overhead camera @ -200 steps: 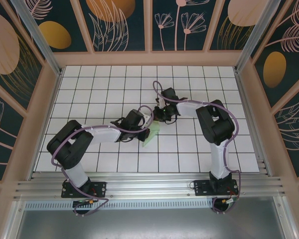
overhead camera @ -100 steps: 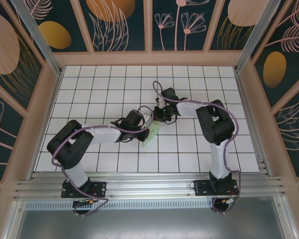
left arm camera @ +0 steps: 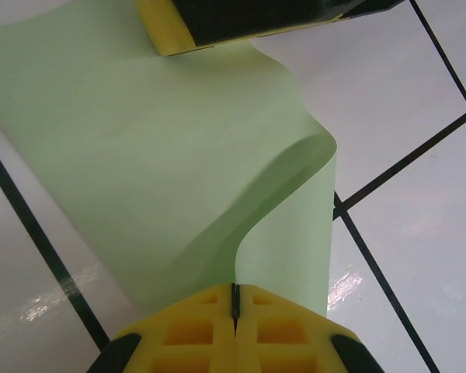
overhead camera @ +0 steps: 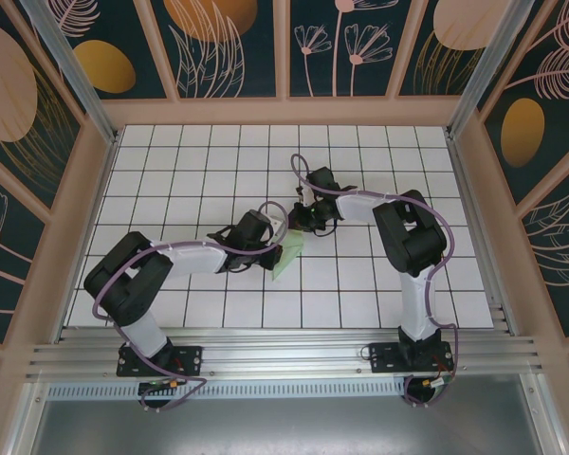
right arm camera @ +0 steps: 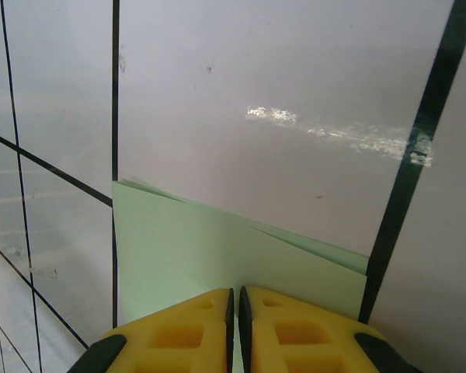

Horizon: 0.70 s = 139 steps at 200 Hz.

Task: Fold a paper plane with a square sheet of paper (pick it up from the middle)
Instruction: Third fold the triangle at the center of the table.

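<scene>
The pale green sheet of paper [overhead camera: 285, 255] lies on the grid tiles at mid-table, folded into a narrow pointed shape like a paper plane. My left gripper [overhead camera: 274, 234] is shut on the edge of one flap [left arm camera: 283, 256], and that flap curls up in a soft bend off the flat layer [left arm camera: 124, 148]. My right gripper [overhead camera: 300, 221] meets it from the far side. Its yellow fingers [right arm camera: 295, 326] stand all but together, tips down on the folded layers [right arm camera: 210, 249]. One of its fingertips [left arm camera: 167, 27] rests on the paper's far end in the left wrist view.
White grid tiles [overhead camera: 379, 284] surround the paper on every side. A wooden frame [overhead camera: 284, 111] and patterned walls ring the table. Both arms reach in towards the middle, close to each other.
The left arm has shifted a little, its elbow moving left and its gripper staying almost in place. The right arm has held still.
</scene>
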Each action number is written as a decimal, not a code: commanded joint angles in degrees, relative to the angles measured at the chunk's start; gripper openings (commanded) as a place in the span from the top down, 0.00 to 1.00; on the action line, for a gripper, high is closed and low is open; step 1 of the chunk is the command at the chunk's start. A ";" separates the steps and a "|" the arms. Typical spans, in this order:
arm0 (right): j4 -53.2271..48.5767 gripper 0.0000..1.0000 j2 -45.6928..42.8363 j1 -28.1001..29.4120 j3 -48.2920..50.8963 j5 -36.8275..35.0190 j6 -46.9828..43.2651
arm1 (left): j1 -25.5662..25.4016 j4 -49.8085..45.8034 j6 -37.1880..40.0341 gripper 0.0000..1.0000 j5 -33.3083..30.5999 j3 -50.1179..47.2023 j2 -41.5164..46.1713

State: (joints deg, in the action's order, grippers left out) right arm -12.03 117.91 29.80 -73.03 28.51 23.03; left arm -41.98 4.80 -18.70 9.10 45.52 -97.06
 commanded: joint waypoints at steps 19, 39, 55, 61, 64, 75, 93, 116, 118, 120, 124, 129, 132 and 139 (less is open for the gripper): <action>-3.35 0.84 2.83 0.30 0.61 -3.16 0.28 | 0.36 0.65 -0.20 0.95 -2.21 -0.18 1.30; -3.39 0.84 2.81 0.33 0.53 -3.11 0.31 | 0.40 0.52 0.09 0.95 -1.93 0.10 0.63; -3.43 0.84 2.78 0.34 0.53 -3.10 0.35 | 0.37 0.05 0.46 0.95 -2.09 0.56 -0.12; -3.45 0.84 2.85 0.34 0.57 -3.10 0.33 | 0.32 0.01 0.55 0.94 -1.95 0.71 -0.29; -3.44 0.84 2.85 0.33 0.53 -3.11 0.27 | 0.35 0.08 0.55 0.94 -1.94 0.70 -0.35; -3.44 0.84 2.78 0.34 0.53 -3.05 0.27 | 0.38 0.46 0.72 0.94 -1.79 0.63 -0.37; -3.44 0.84 2.92 0.27 0.61 -3.03 0.36 | 0.39 0.52 1.20 0.94 -1.90 0.97 -0.71; -3.36 0.84 2.98 0.34 0.61 -3.02 0.44 | 0.40 0.03 1.81 0.94 -1.48 1.98 -2.30; -3.33 0.84 2.95 0.34 0.66 -2.98 0.44 | 0.38 0.03 1.84 0.94 -1.37 2.02 -2.49; -3.28 0.84 2.99 0.30 0.69 -3.01 0.44 | 0.33 -0.01 1.83 0.94 -1.37 2.03 -2.56; -3.26 0.84 2.98 0.34 0.71 -3.02 0.48 | 0.34 0.03 1.93 0.93 -1.41 2.11 -2.67; -3.32 0.84 2.96 0.34 0.70 -2.94 0.52 | 0.32 -0.02 1.96 0.93 -1.53 2.12 -2.86; -3.27 0.84 2.96 0.32 0.72 -3.01 0.53 | 0.34 0.02 1.96 0.94 -1.63 2.15 -2.95; -3.22 0.84 2.98 0.34 0.70 -3.02 0.62 | 0.38 -0.05 1.98 0.94 -1.84 2.21 -3.05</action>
State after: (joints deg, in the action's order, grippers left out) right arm -12.03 117.93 29.80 -73.03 28.51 23.07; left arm -41.98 4.89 -18.06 7.86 46.41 -98.61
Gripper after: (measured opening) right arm 0.157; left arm 0.065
